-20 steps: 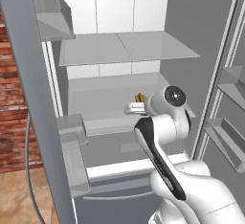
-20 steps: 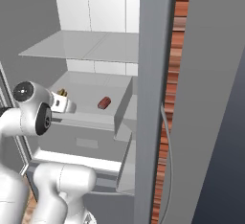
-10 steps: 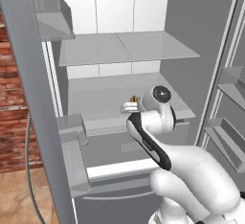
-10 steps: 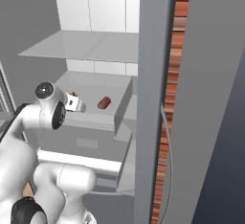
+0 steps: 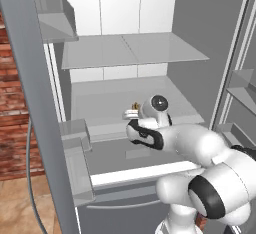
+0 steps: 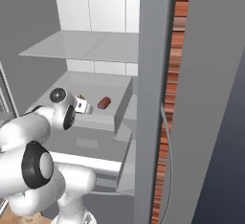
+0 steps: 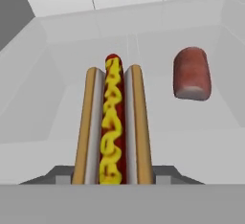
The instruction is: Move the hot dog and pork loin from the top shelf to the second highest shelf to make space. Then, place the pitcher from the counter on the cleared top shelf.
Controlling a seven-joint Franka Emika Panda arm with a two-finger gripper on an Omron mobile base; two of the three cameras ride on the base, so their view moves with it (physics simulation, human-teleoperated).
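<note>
**Hot dog in the gripper, pork loin lying on the shelf**

At the centre of the hand view, the hot dog (image 7: 113, 122) runs lengthwise away from the camera — a red sausage with a yellow mustard squiggle between two tan bun halves, its near end at the bottom of the frame where the gripper (image 7: 113, 179) clasps it. The jaws stand partly apart, closed against the bun's sides. To the upper right of that frame lies the pork loin (image 7: 192, 72), a pinkish-brown cylinder resting on the pale shelf floor (image 7: 57, 117), clearly apart from the hot dog.

From the right base view, the pork loin (image 6: 104, 103) sits mid-frame on the second shelf, just right of the gripper (image 6: 82, 105). The glass top shelf (image 6: 81, 46) spans the upper middle of that frame.

From the left base view, the gripper (image 5: 131, 114) shows at mid-frame over the same lower shelf — the bun's tip is just visible beside the wrist. The fridge door (image 5: 35, 98) fills the left edge.
</note>
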